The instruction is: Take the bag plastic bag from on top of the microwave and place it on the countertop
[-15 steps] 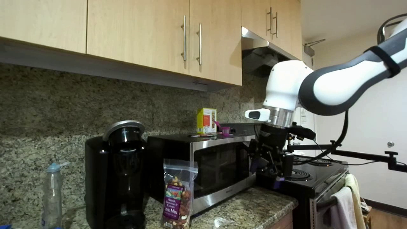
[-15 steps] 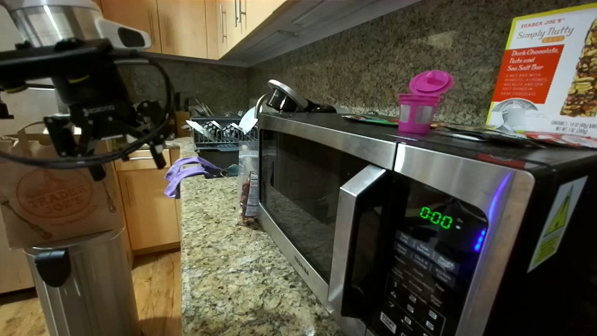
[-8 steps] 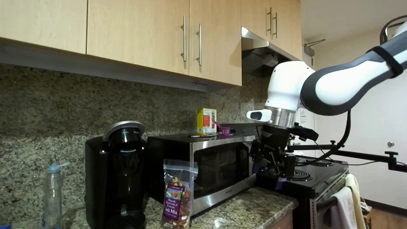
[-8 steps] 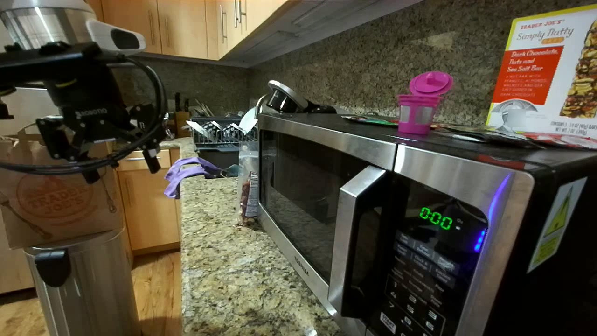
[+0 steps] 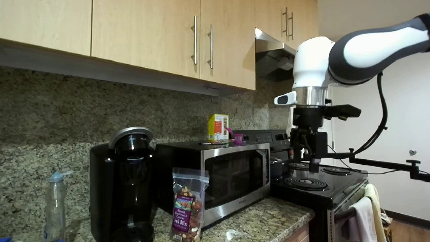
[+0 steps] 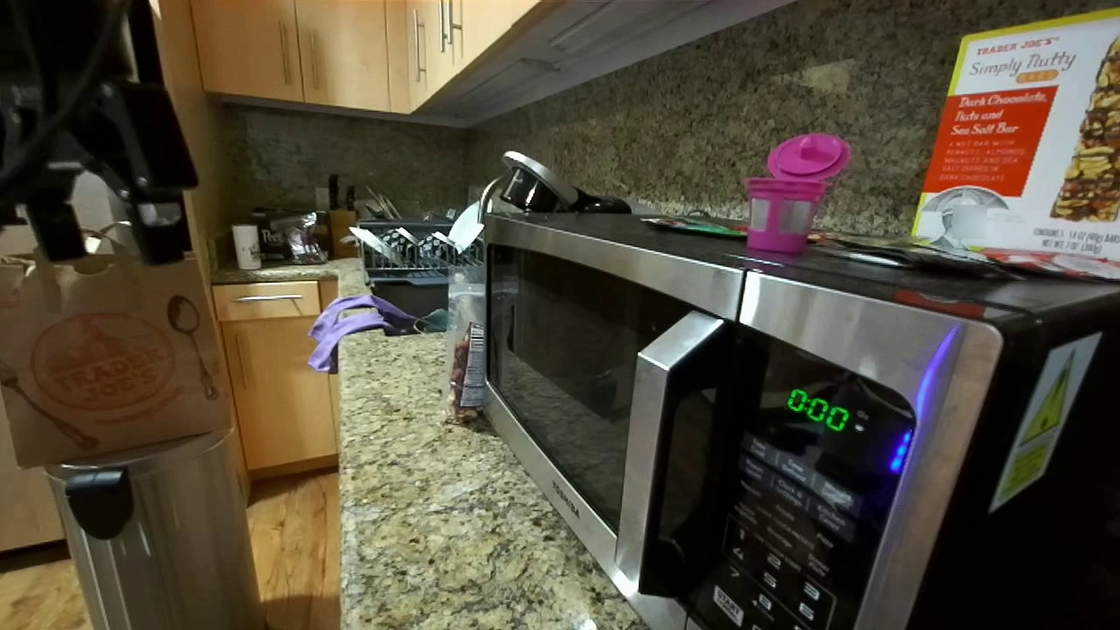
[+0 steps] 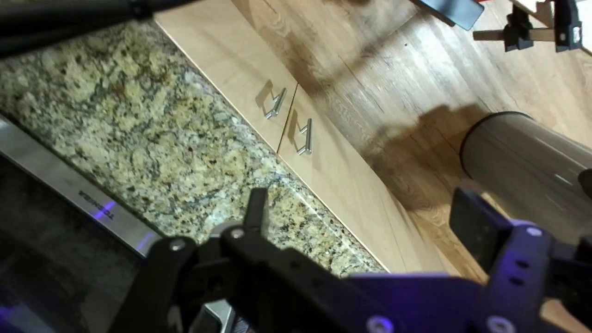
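The plastic bag (image 5: 183,213), a clear zip pouch of nuts with a purple label, stands upright on the granite countertop (image 5: 268,215). It is at the front of the silver microwave (image 5: 235,174), by the door's far end from the handle. An exterior view shows the bag (image 6: 466,367) edge-on against the microwave (image 6: 604,367). My gripper (image 5: 310,164) is over the stove side, apart from bag and microwave. In the wrist view my gripper (image 7: 365,217) is open with nothing between its fingers, above the countertop edge (image 7: 175,129). The bag is out of the wrist view.
On the microwave are a yellow-green carton (image 5: 218,127), a pink cup (image 6: 779,210) and flat packets (image 6: 910,254). A black coffee maker (image 5: 122,188) and clear bottle (image 5: 55,208) stand beside it. A stove (image 5: 322,188), range hood (image 5: 275,60) and paper bag (image 6: 114,367) are nearby.
My gripper has risen and moved away from the microwave, to the right in an exterior view and left, partly out of frame, in an exterior view. The bag has not moved.
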{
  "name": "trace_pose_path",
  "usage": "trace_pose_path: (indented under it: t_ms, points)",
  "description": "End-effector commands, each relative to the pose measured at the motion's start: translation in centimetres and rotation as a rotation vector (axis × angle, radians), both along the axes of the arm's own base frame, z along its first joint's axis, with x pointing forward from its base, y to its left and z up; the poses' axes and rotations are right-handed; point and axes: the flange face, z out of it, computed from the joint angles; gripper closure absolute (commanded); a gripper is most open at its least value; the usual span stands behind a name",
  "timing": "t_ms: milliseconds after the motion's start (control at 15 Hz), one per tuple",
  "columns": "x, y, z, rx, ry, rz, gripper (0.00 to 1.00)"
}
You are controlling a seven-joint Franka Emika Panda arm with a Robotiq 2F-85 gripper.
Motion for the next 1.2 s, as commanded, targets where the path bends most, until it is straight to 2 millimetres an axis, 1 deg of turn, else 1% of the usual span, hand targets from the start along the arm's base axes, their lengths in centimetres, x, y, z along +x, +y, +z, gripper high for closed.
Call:
trace_pose_path:
  t_ms: [0, 133, 333, 667, 933, 1000, 1133]
  points:
    - [-2.3, -1.4, 3.0, 0.046, 0.015, -0.191, 0.00]
    - [-2.9, -2.2, 3.9, 0.066, 0.019, -0.292, 0.00]
    - [-2.9, -3.4, 4.8, 0.087, 0.006, -0.447, 0.00]
    - [-2.9, -4.6, 5.8, 0.156, -0.017, -0.699, 0.00]
    - [-3.1, -5.5, 6.2, 0.214, -0.036, -0.904, 0.00]
    - [-3.5, -5.4, 5.8, 0.187, -0.035, -0.811, 0.00]
    - [-3.6, -5.7, 6.0, 0.198, -0.037, -0.861, 0.00]
